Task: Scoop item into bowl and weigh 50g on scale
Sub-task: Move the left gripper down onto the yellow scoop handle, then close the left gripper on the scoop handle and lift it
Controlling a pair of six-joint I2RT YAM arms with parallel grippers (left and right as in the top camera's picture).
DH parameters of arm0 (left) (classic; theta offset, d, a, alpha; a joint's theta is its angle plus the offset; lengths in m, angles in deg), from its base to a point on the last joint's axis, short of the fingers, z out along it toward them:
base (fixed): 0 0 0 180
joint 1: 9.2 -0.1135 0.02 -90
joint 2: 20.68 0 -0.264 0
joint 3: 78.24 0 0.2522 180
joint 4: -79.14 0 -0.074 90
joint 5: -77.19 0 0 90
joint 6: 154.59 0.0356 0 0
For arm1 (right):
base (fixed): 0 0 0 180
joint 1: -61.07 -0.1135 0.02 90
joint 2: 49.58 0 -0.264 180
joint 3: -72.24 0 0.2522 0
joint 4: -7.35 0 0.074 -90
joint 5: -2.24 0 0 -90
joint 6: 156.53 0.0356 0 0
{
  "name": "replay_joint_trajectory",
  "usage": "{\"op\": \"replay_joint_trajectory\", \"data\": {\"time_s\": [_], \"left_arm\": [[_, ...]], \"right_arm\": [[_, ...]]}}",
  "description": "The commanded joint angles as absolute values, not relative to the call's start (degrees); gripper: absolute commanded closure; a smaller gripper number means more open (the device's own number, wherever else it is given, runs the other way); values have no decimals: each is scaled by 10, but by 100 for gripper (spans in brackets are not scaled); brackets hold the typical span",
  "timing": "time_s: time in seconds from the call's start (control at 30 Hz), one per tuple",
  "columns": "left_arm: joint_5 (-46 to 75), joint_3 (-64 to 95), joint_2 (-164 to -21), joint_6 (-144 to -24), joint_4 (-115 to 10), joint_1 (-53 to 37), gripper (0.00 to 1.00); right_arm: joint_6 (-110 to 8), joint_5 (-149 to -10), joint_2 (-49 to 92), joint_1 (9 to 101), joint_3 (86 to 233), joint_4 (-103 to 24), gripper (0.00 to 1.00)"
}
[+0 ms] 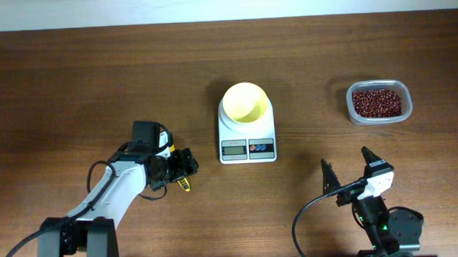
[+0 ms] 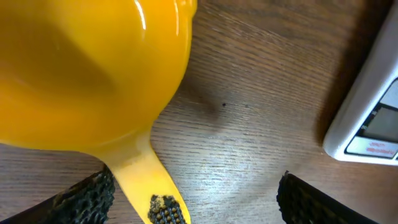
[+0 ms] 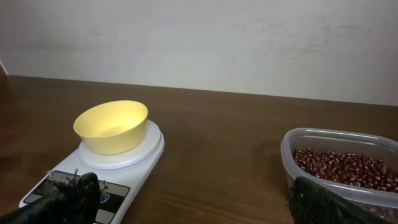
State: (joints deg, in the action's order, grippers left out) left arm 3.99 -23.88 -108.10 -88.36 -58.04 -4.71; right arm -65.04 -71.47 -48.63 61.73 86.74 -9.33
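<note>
Bowl [image 1: 246,103]: pale yellow, seated on the scale [image 1: 247,147] at mid-worktop [image 1: 74,80], well apart from both grippers. Beans [image 1: 378,102]: in the clear container [image 1: 407,99], back right, well beyond the right gripper [image 1: 348,170], whose fingers are spread wide. Left gripper [image 1: 186,166]: just left of the scale, fingers apart, with the yellow scoop [image 2: 81,68] handle lying between them.

Surface [image 2: 249,124]: dark wood grain, matt. Scoop [image 2: 74,68]: glossy smooth yellow plastic. Bowl [image 3: 112,127]: matt pale-yellow plastic. Scale [image 3: 134,155]: smooth white plastic. Container [image 3: 292,155]: clear plastic. My left hand [image 2: 193,202] pads [image 2: 84,196]: black, rough-textured.
</note>
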Motion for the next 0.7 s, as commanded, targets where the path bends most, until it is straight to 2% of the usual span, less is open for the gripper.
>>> {"op": "replay_joint_trajectory", "data": {"time_s": [0.0,0.03,0.3,0.33,0.37,0.5,0.53,0.57,0.67], "left_arm": [[19,-262,-1132,-915,-585,-42,16],[19,-262,-1142,-918,-592,-42,16],[25,-262,-1204,-922,-622,-42,36],[24,-262,-1204,-922,-623,-42,43],[24,-262,-1204,-922,-625,-42,45],[24,-262,-1204,-922,-635,-42,37],[27,-262,-1204,-925,-636,-42,23],[27,-262,-1204,-936,-636,-42,18],[40,-262,-1204,-940,-648,-42,18]], "right_arm": [[-648,-719,-488,612,863,-94,1],[-648,-719,-488,612,863,-94,1],[-648,-719,-488,612,863,-94,1],[-648,-719,-488,612,863,-94,1],[-648,-719,-488,612,863,-94,1],[-648,-719,-488,612,863,-94,1],[-648,-719,-488,612,863,-94,1],[-648,-719,-488,612,863,-94,1],[-648,-719,-488,612,863,-94,1]]}}
